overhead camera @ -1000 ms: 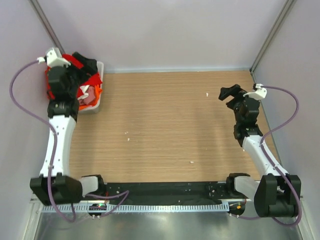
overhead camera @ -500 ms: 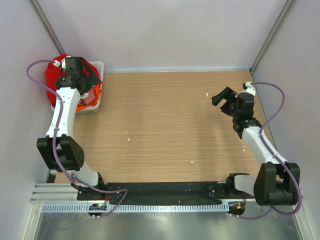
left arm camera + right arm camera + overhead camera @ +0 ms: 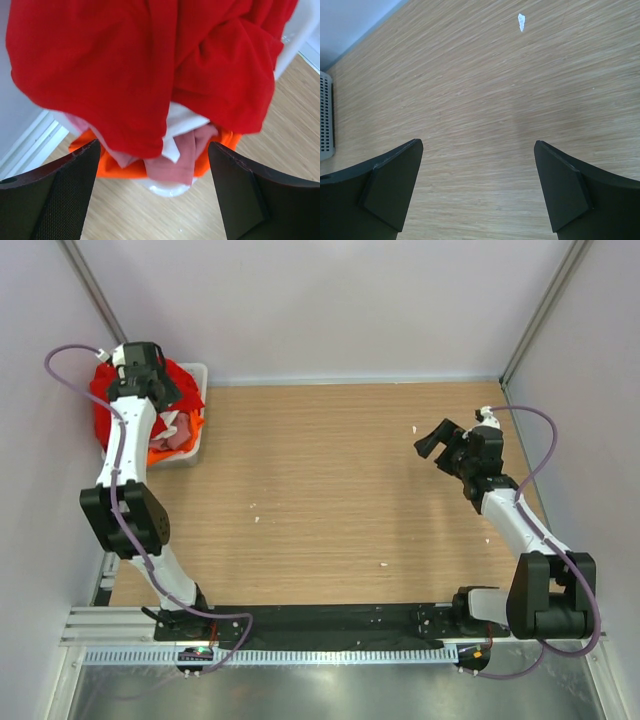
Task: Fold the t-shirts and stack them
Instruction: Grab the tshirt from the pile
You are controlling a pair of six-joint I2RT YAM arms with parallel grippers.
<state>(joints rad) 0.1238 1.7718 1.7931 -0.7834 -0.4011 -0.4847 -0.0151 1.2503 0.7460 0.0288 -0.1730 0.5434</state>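
four shirts heaped in basket [image 3: 197,375] at far left corner: red shirt [image 3: 100,65] on top, spilling over rim; white [image 3: 182,117], pink [image 3: 175,165], orange [image 3: 115,167] bunched beneath. left gripper [image 3: 154,144] just above heap, jaws wide apart, holding nothing. red cloth lies straight ahead of it, crumpled, no clear long axis. right gripper [image 3: 477,145] over bare wood near right edge, jaws apart, empty, well apart from basket. left arm far nearer, so red shirt looks like its pick.

One red t-shirt [image 3: 100,65], one white t-shirt [image 3: 184,119], one pink t-shirt [image 3: 175,162], one orange t-shirt [image 3: 117,167], one basket [image 3: 203,372], two claws [image 3: 154,145] [image 3: 477,142]
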